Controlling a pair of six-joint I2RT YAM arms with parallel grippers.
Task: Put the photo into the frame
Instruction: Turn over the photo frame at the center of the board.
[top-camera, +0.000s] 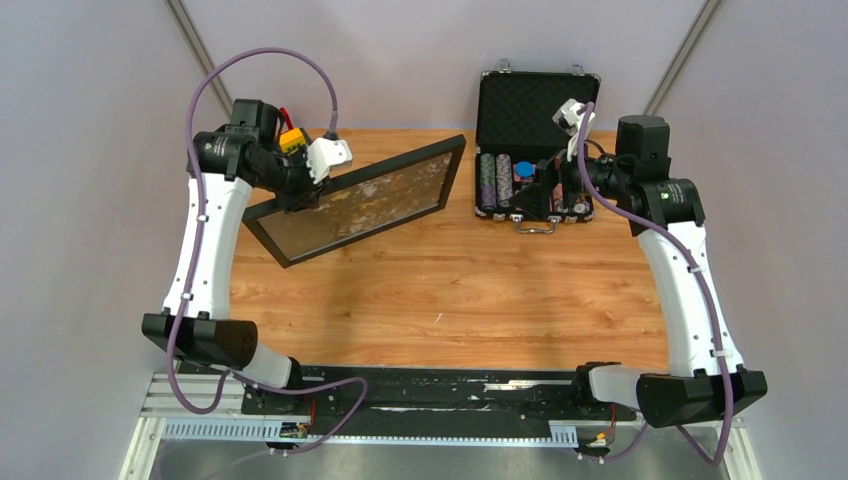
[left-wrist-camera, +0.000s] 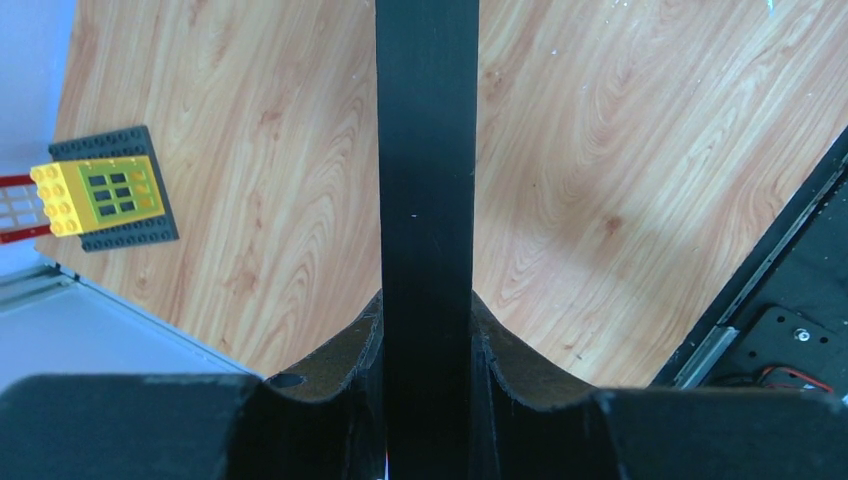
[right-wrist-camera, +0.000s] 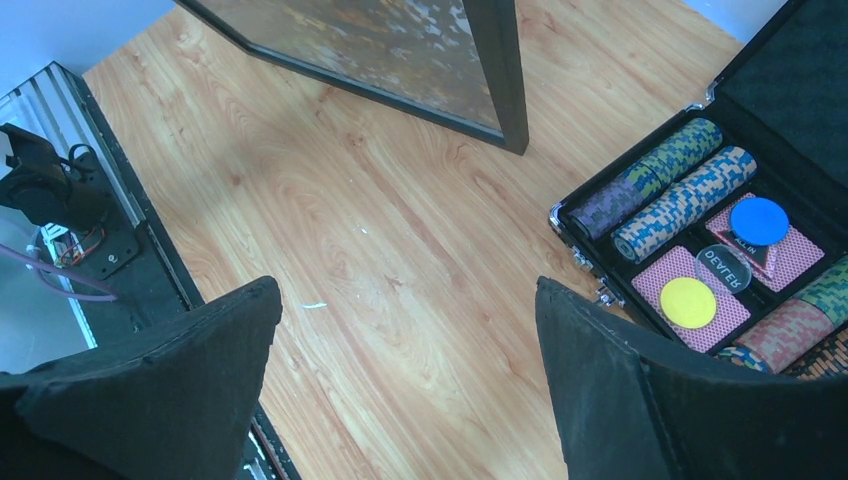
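The frame (right-wrist-camera: 498, 70) is held by the left hand (top-camera: 300, 192) at the rear left of the table (top-camera: 450, 290), with black rails showing. The hand is clamped on the long rail nearest the back wall, close to that rail's left end. In the left wrist view, this black rail is seen running straight up between the 2 fingers (left-wrist-camera: 340, 360). Both pads are pressed against it, and wood grain is visible on either side.

The frame is set at an angle across the table, its left end nearer the arm bases and its right corner nearer the back. A shadow is cast on the wood below its lower edge, so at least part of it is raised. Whether any corner touches the table cannot be told.

The photo (top-camera: 365, 200) is seen inside the rails, filling the opening. It is a glossy, mottled surface of dark, orange and white patches with glare across it.

The right hand (right-wrist-camera: 408, 300) is spread wide, with nothing between its 2 fingers, and is held at the open chip case (top-camera: 525, 105). The case lies at the rear right of the table with its lid raised. Rows of chips, 1 blue disc, 1 yellow disc and a clear dealer button are seen inside. The frame's right corner is near the case but apart from it.

A yellow brick (left-wrist-camera: 95, 190) on a black studded plate is seen at the table's rear left edge.
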